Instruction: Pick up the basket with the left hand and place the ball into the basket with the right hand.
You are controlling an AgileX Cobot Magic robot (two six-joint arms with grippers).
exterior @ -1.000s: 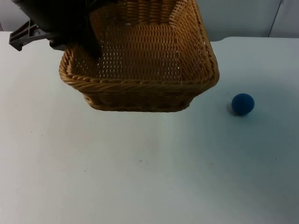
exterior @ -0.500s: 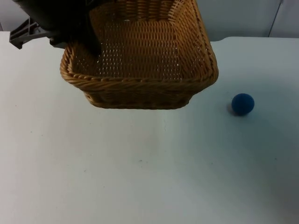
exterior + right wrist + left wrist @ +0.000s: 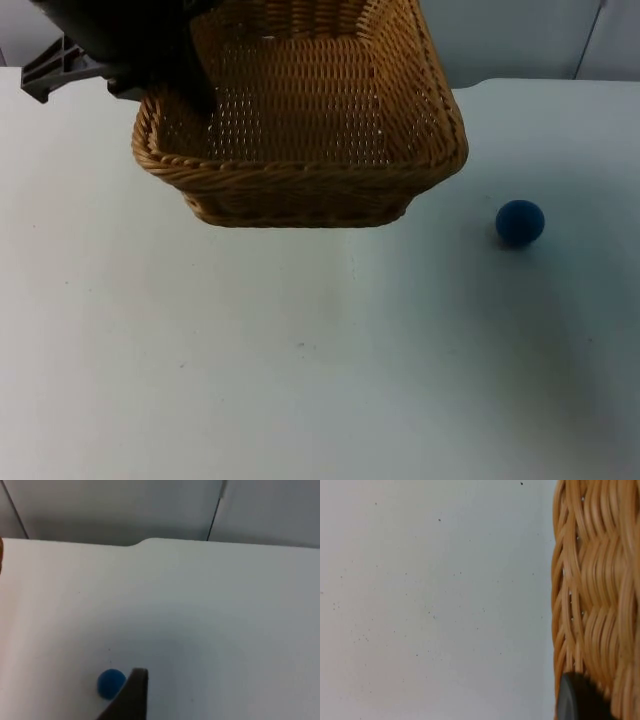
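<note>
Wicker fills the upper middle of the top view: a tan, woven, rectangular basket (image 3: 300, 130) hangs lifted above the white desk (image 3: 300, 350), its shadow falling on the surface below. The left gripper (image 3: 185, 85) grips the basket's left rim, jaws clenched on the woven wall; in the left wrist view a black fingertip (image 3: 577, 700) presses against the weave (image 3: 595, 595). The basket holds nothing. To its right, well apart, a small blue ball (image 3: 520, 222) rests on the desk. The right gripper (image 3: 132, 695) hovers near the ball (image 3: 110, 683); whether its jaws are spread or closed cannot be told.
</note>
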